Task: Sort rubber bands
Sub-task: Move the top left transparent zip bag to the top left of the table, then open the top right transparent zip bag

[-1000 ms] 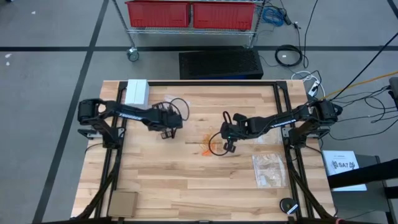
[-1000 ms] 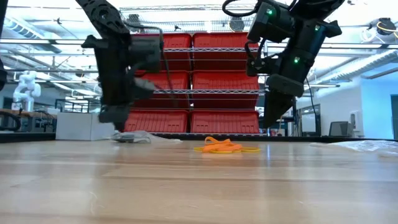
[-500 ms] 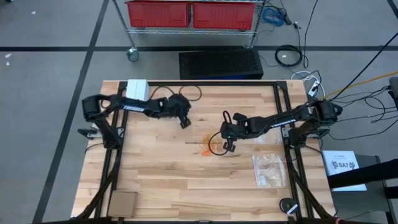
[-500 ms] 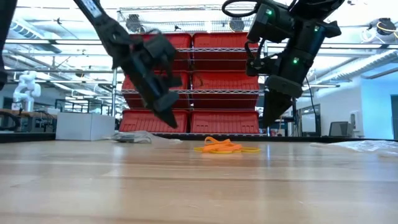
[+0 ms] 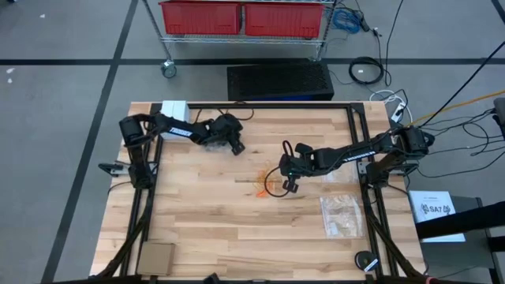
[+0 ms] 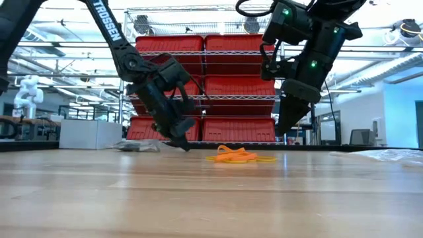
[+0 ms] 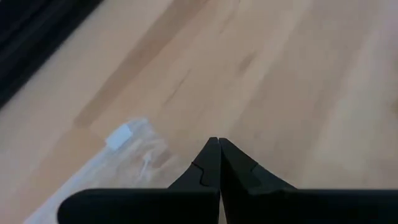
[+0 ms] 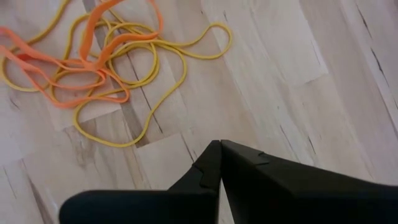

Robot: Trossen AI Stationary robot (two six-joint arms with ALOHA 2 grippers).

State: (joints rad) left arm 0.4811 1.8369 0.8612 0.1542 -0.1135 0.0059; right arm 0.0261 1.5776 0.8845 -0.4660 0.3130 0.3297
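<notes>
You see the rubber bands (image 8: 93, 68), orange and yellow, lying tangled near the table's (image 5: 205, 229) middle, apparently unsorted. The right gripper (image 5: 289, 186) hovers just beside them, fingers pressed together and empty. The left gripper (image 5: 237, 148), likewise closed and empty, hangs toward the far edge.

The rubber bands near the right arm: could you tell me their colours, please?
Orange and yellow rubber bands, clearest in the right wrist view.
</notes>
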